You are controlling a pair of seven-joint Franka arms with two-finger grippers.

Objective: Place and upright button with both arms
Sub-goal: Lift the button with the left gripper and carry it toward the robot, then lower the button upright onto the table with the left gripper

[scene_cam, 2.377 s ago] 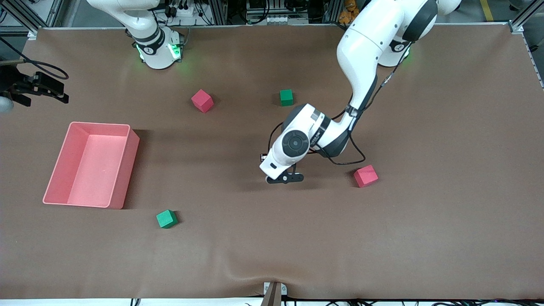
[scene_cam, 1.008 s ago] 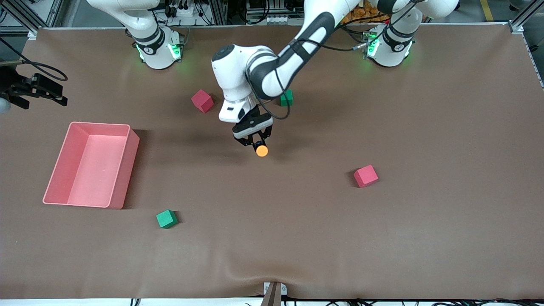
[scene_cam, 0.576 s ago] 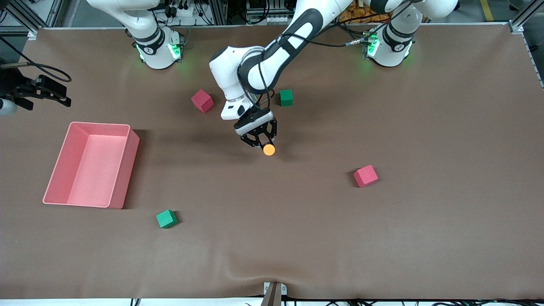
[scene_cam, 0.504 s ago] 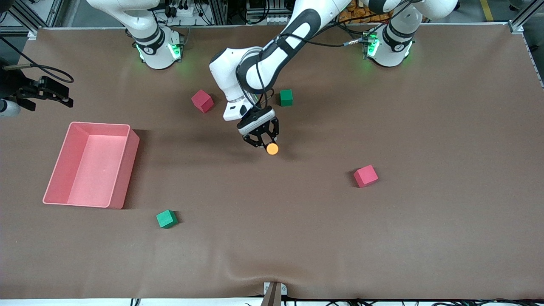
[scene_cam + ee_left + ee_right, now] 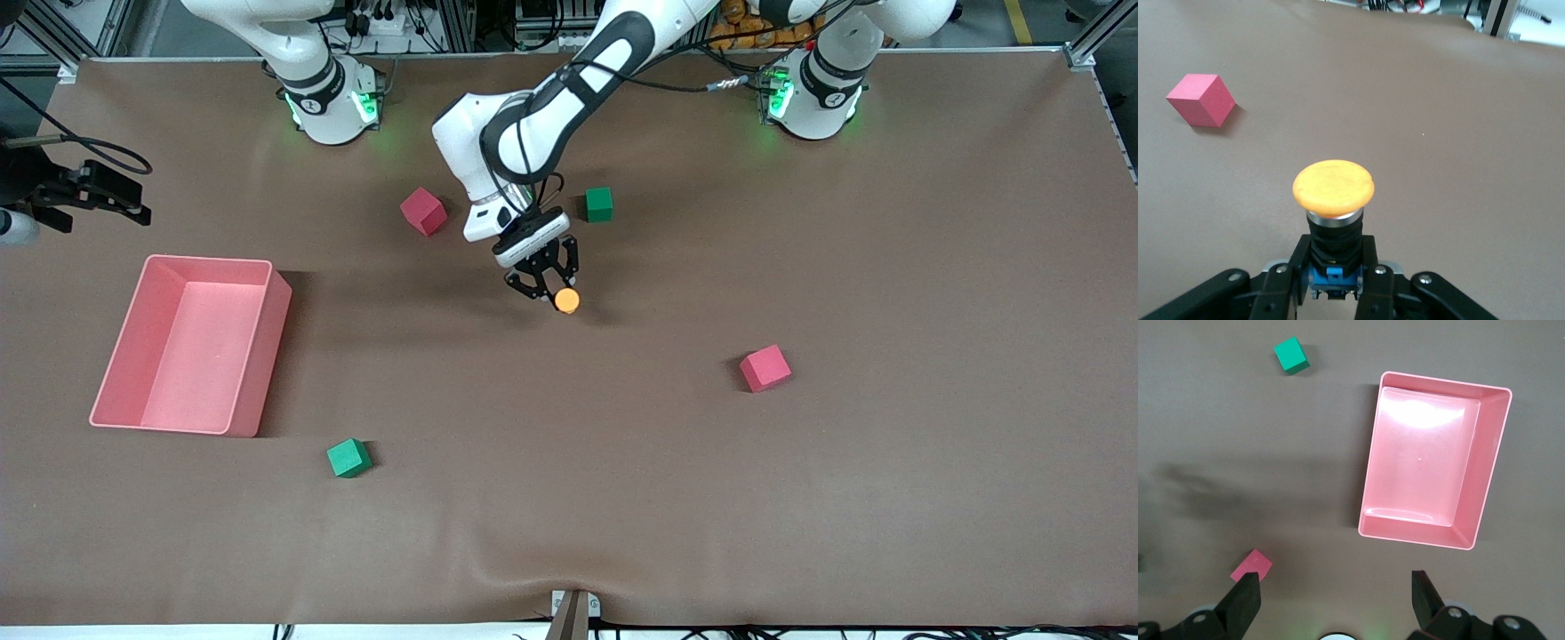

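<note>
My left gripper [image 5: 553, 289] is shut on the button [image 5: 566, 300], low over the middle of the table. It grips the black body, and the orange cap sticks out past the fingertips, tilted toward the front camera. The left wrist view shows the cap [image 5: 1333, 187], the black body with its blue mark between my left gripper's [image 5: 1335, 257] fingers. My right gripper [image 5: 1335, 577] is open and empty, high over the pink bin's area; it shows at the front view's edge [image 5: 107, 196].
A pink bin [image 5: 206, 260] stands toward the right arm's end, also in the right wrist view [image 5: 1491, 467]. Red cubes [image 5: 422, 211] [image 5: 765, 367] and green cubes [image 5: 599, 204] [image 5: 348, 458] lie scattered. One red cube shows in the left wrist view [image 5: 1201, 100].
The left arm lifted and turned near the table's middle with the button in its gripper, then drifted slightly toward the bases. The right gripper barely moved.
</note>
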